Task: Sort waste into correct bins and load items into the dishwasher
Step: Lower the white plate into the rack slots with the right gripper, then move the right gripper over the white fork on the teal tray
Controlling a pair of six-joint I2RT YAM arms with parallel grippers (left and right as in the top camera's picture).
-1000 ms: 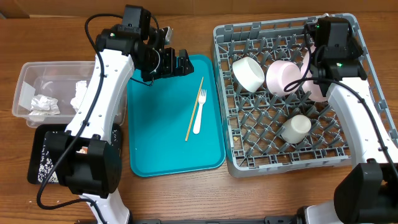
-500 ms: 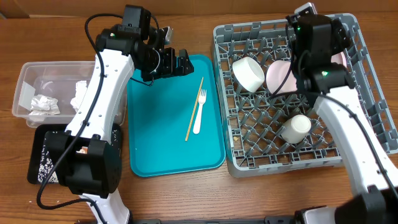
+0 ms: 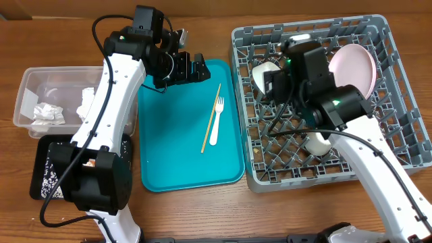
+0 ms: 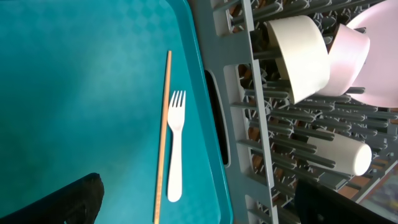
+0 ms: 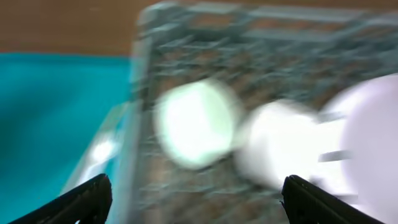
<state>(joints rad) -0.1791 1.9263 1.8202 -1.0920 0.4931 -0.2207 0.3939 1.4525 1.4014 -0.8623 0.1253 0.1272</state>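
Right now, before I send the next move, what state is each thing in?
left gripper, jaws open, empty
right gripper, jaws open, empty
pink plate, on edge in the dish rack
white bowl and pink bowl, on their sides in the rack
white cup, on its side in the rack
white fork, flat on the teal tray
chopstick, flat beside the fork
clear tub, holds crumpled napkins
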